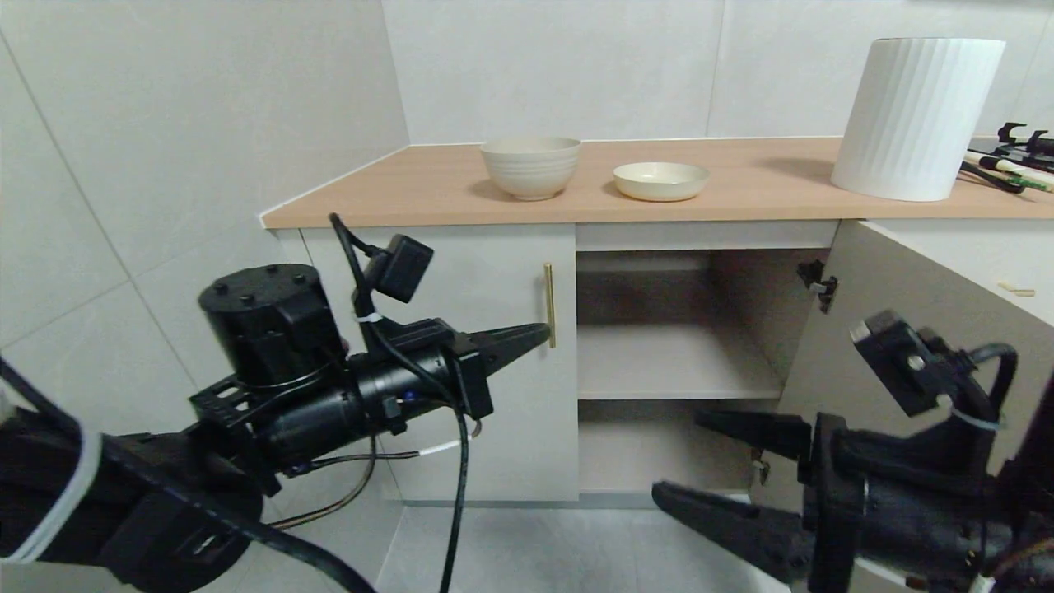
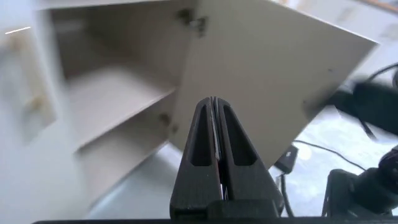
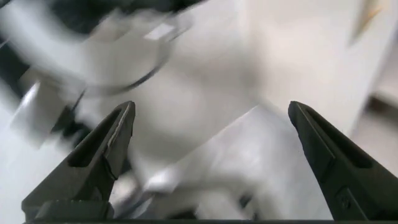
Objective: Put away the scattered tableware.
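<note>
Fingers pressed flat together and holding nothing, the left gripper [image 1: 539,332] [image 2: 213,102] hangs in front of a pale cabinet [image 1: 700,235]. In the head view its tapered black tip lines up with the slim brass handle [image 1: 549,305] of the closed left door [image 1: 519,445]; contact between the two cannot be made out. Lower and to the right, the right gripper [image 1: 687,461] [image 3: 211,109] holds its two wedge-shaped fingers spread wide with nothing between them, level with the cabinet's lower compartment. The right door [image 1: 832,354] stands swung open on a dark hinge [image 1: 819,284], baring a flat, matt shelf [image 1: 671,358] that splits the interior into an upper and a lower compartment. Up on the wood-grain surface [image 1: 412,193] sit two pieces of tableware. One is a deep cream bowl [image 1: 531,167] with faint horizontal ridges round its wall. To its right is a shallow round dish [image 1: 660,180] of the same glazed cream, the two near but apart. Farther right on the surface stands a tall white container [image 1: 916,118], cylindrical, slightly flared and finely ribbed from top to bottom. Beyond it several thin utensils [image 1: 1009,165] lie at the edge. Smooth pale tiles line the wall [image 1: 206,123] beside the cabinet.
</note>
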Available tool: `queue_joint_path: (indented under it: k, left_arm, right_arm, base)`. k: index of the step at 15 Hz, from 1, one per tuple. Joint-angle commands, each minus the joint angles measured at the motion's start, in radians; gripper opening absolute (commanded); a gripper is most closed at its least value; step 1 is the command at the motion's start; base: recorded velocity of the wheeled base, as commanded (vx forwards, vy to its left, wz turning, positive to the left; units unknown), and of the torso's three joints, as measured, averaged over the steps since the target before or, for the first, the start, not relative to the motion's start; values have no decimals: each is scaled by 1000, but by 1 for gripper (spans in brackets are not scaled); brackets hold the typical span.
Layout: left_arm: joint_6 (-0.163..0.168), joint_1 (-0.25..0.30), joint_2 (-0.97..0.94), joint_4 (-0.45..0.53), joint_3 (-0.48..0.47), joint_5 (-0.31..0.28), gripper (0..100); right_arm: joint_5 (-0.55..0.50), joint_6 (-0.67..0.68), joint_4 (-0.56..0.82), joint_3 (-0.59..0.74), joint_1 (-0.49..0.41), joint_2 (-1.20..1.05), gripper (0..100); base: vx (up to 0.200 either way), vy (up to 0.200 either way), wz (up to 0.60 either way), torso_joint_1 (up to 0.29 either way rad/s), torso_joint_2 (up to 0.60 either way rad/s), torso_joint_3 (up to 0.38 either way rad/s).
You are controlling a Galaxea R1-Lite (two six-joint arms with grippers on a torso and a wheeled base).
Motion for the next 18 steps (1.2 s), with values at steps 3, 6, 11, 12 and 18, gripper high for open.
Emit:
queue_joint_path:
  k: [3, 6, 11, 12, 18]
  left_arm:
    - [5, 205, -377, 363, 57, 52, 0]
    - [5, 207, -429, 493, -5, 168, 0]
    - [3, 205, -422, 692, -106, 271, 100]
    - [3, 205, -423, 692, -109, 265, 100]
    - [5, 199, -429, 666, -117, 266, 100]
  right_arm:
    - [-71, -1, 306, -357, -110, 124, 100]
    - [-226, -22, 399, -535, -114, 191, 100]
    - [-290, -24, 606, -564, -137, 128, 100]
    - [-325, -24, 663, -572, -137, 96, 100]
    - [-336, -19, 856, -636, -151, -24, 100]
  base:
    - [0, 0, 0, 0, 0, 0]
    - [0, 0, 0, 0, 0, 0]
    - [0, 0, 0, 0, 0, 0]
    - [0, 0, 0, 0, 0, 0]
    - [0, 0, 0, 0, 0, 0]
